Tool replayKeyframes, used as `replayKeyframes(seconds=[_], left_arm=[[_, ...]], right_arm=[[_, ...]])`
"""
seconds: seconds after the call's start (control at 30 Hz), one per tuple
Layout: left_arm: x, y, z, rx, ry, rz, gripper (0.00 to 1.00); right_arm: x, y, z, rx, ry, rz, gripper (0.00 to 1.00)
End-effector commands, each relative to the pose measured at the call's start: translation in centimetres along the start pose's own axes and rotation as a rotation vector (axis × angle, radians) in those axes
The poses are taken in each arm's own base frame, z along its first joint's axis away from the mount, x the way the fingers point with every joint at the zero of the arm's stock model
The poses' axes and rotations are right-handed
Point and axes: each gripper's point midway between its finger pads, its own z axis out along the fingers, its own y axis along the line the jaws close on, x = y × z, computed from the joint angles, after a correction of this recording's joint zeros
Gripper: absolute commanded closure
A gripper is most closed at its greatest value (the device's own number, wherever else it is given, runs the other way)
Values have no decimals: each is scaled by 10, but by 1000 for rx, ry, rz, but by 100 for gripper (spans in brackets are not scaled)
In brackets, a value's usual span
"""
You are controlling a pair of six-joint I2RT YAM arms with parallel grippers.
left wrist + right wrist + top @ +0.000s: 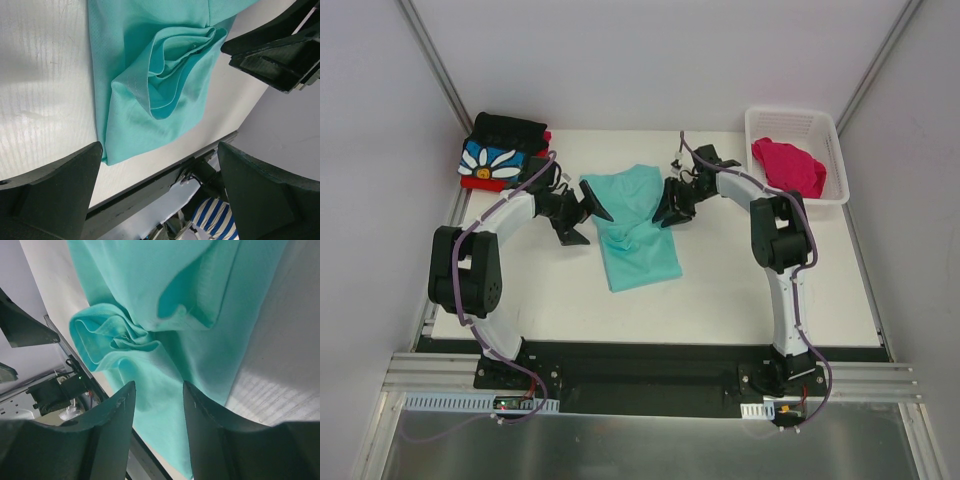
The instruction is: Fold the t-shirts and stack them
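We see bright, even overhead light on the white table (740, 290), soft shadows in the folds of the mint-teal shirt (130, 115), and dark near fingers (55, 195) slightly out of focus in both wrist views.

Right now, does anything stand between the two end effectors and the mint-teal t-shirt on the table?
Nothing visible does. The left end effector and the right end effector are both open, one at each side of the mint-teal t-shirt on the table; each wrist view shows the cloth directly ahead, uncovered.
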Motion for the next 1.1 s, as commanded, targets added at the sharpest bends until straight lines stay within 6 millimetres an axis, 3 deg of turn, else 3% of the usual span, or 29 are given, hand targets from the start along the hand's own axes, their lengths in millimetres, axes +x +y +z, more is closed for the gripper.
replayKeyframes(seconds=[0.0,0.37,0.7,1.07], left_arm=[[0,-12,-6,37,-1,18,1],[6,-7,-6,27,11,15,1],[8,-6,-10,17,12,20,1],[7,-6,-10,10,14,21,1]], right_arm=[[2,23,-14,-62,-14,-77,55],[-13,33,-14,-118,-24,-114,55],[-26,24,-4,-134,-16,-102,55],[-22,13,1,-140,-1,-95,57]])
